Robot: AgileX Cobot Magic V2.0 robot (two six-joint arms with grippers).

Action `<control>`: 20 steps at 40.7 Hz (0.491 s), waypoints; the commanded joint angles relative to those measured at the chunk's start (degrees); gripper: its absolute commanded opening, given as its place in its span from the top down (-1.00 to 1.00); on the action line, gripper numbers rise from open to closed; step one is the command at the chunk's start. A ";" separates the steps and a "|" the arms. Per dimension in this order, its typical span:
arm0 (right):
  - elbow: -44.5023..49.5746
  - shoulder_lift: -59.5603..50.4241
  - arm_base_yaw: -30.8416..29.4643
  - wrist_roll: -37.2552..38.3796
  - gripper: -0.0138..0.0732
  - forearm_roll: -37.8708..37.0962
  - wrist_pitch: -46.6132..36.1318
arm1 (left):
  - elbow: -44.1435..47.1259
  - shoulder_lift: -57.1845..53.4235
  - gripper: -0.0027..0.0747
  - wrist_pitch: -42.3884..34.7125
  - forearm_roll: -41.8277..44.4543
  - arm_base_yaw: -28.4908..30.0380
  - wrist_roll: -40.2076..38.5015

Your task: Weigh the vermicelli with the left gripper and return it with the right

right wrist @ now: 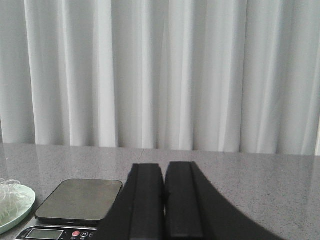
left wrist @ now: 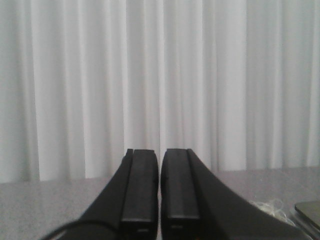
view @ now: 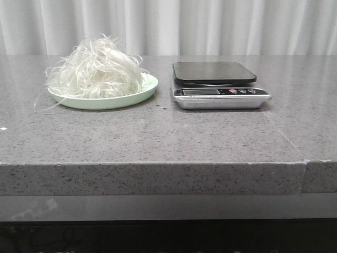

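The vermicelli point(view: 97, 71), a fluffy whitish bundle of thin strands, lies piled on a pale green plate point(view: 142, 94) at the left of the table. A kitchen scale point(view: 218, 84) with a bare dark platform stands to its right. Neither arm shows in the front view. In the left wrist view my left gripper point(left wrist: 160, 152) is shut and empty, held above the table facing the curtain; a few strands point(left wrist: 270, 206) show at the edge. In the right wrist view my right gripper point(right wrist: 165, 166) is shut and empty, beside the scale point(right wrist: 80, 200) and the plate's rim point(right wrist: 15, 212).
The grey speckled stone table point(view: 158, 137) has a seam at the right point(view: 292, 142) and a front edge close to the camera. A white curtain point(view: 168, 26) hangs behind the table.
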 commanded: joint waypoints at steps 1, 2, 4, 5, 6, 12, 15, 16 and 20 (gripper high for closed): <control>-7.10 5.37 -0.38 -0.10 0.32 0.08 2.99 | -6.62 5.73 0.56 3.83 -0.41 -0.06 -0.10; -8.66 6.72 -0.38 -0.10 0.32 0.08 4.87 | -7.58 7.16 0.56 5.35 -0.41 -0.06 -0.10; -11.15 9.09 -0.38 -0.10 0.32 0.08 8.32 | -9.50 9.54 0.56 7.39 -0.41 -0.06 -0.10; -12.12 10.10 -0.38 -0.10 0.32 0.08 10.27 | -9.97 10.54 0.56 7.91 -0.41 -0.06 -0.10; -13.53 11.78 -0.38 -0.10 0.32 0.08 12.03 | -10.26 12.01 0.56 8.29 -0.41 -0.06 -0.10; -15.88 18.18 -0.38 -0.10 0.32 0.08 17.97 | -10.31 16.91 0.56 9.47 -0.41 -0.06 -0.10; -15.82 20.78 -0.38 -0.10 0.32 0.08 19.58 | -10.31 18.80 0.56 10.89 -0.41 -0.06 -0.10; -15.76 21.41 -0.38 -0.10 0.32 0.08 19.84 | -10.31 19.22 0.56 11.55 -0.41 -0.06 -0.10; -15.39 24.19 -0.38 -0.10 0.32 0.08 20.34 | -10.31 21.20 0.56 13.18 -0.41 -0.06 -0.10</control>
